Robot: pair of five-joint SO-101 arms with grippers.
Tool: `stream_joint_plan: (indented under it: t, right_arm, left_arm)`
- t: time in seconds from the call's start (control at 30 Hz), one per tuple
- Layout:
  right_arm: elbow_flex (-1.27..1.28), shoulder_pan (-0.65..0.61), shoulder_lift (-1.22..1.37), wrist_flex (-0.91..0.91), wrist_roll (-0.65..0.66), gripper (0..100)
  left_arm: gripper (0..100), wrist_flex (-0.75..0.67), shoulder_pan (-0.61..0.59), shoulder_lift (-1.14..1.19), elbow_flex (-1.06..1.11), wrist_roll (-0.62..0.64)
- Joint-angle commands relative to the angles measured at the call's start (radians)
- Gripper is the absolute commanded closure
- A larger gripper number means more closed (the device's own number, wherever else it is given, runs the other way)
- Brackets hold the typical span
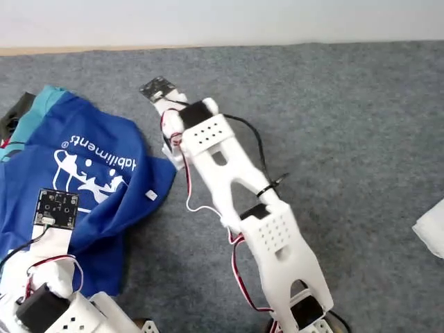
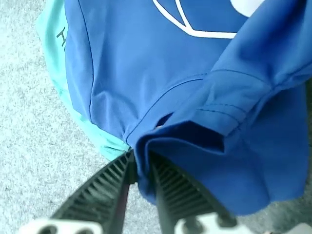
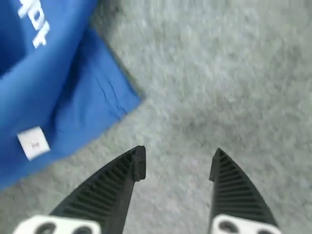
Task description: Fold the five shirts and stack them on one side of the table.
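Observation:
A blue shirt (image 1: pixel 90 173) with white print lies crumpled at the table's left side, and its sleeve corner with a white tag (image 3: pixel 33 144) points toward the middle. Under it a teal shirt (image 1: pixel 35 111) sticks out at the far left. My left gripper (image 2: pixel 141 158) is shut on a folded edge of the blue shirt (image 2: pixel 204 122), with the teal shirt (image 2: pixel 63 92) beside it. My right gripper (image 3: pixel 179 158) stands open just above the grey carpet, a short way off the blue shirt's corner (image 3: pixel 73 97), with nothing between its fingers.
The right arm (image 1: pixel 229 180) stretches from the front middle toward the blue shirt's right edge. The left arm (image 1: pixel 52 277) rises from the front left corner. A dark cloth (image 1: pixel 14 114) peeks out at the far left. Something white (image 1: pixel 433 229) lies at the right edge.

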Motion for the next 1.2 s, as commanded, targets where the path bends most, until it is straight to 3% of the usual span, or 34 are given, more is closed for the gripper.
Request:
stream_joint_plan:
  t: [0.0,0.63,0.73,0.93,1.03,1.17]
  right_arm:
    - [-0.114,-0.044,0.022,0.007,-0.014,77.2]
    - [-0.173,-0.11,0.222,-0.018,-0.008,77.4]
    - [-0.181,-0.108,0.228,-0.018,-0.002,82.2]
    - [-0.212,-0.102,0.236,-0.042,0.169,99.1]
    - [-0.229,-0.077,0.219,-0.036,0.247,99.0]
    - [-0.325,-0.042,0.185,0.007,0.259,98.7]
  left_arm:
    - [100,-0.023,-0.006,-0.006,-0.002,-0.002]
    - [100,-0.018,-0.006,-0.012,-0.007,-0.002]
    - [100,-0.018,-0.006,-0.012,-0.004,-0.002]
    - [100,-0.018,-0.006,-0.012,-0.004,-0.002]
    - [100,-0.018,-0.006,-0.012,-0.002,-0.002]
    - [100,-0.018,-0.003,-0.012,-0.002,-0.002]
